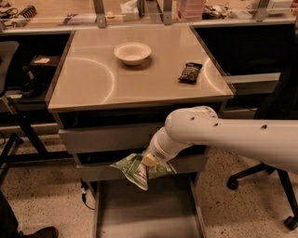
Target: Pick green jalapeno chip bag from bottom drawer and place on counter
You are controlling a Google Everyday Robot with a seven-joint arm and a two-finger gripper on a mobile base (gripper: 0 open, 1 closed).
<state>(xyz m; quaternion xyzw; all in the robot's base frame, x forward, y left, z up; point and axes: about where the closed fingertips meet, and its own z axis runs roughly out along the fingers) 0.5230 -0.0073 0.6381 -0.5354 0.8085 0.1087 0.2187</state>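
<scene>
Setting: office-style lab workspace.
Evidence: speckled floor (37, 200); rolling chair base (235, 181); long cluttered desk (56, 18) behind the counter (88, 88).
End effector (150, 160): grips the green jalapeno chip bag (135, 169) above the bottom drawer (144, 214).

Above bottom drawer (139, 216), chip bag (135, 168) in jaws, bowl (132, 52) on counter (88, 86)

Looking across speckled floor (42, 197), a black chair base (260, 179) at right, a cluttered desk (51, 11) behind, in warm dim light; finding the gripper (150, 161) before the drawer fronts (107, 139), pinching the green jalapeno chip bag (132, 168).
</scene>
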